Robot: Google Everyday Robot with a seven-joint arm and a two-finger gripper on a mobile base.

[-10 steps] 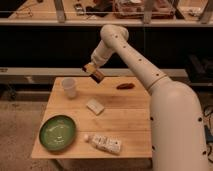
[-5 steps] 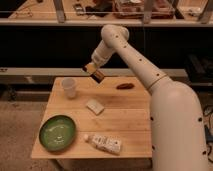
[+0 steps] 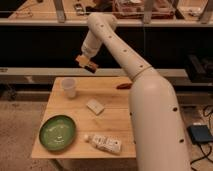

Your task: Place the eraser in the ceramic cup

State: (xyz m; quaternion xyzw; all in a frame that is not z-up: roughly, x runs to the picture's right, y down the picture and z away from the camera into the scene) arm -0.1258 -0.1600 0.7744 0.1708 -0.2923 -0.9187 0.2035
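My gripper (image 3: 85,61) hangs from the white arm above the back of the wooden table (image 3: 120,120). It is shut on the eraser (image 3: 90,66), a small dark block with an orange and pale band, held in the air. The ceramic cup (image 3: 69,88), small and whitish, stands upright on the table's back left part. The gripper with the eraser is above the cup and a little to its right, well clear of its rim.
A round green plate (image 3: 58,132) lies at the front left. A pale flat block (image 3: 95,106) lies mid-table. A white patterned carton (image 3: 105,144) lies near the front edge. A reddish-brown object (image 3: 124,85) lies at the back right, beside the arm's white body (image 3: 155,125).
The gripper with the eraser has moved a little left and up, closer to above the cup. Nothing on the table has moved.
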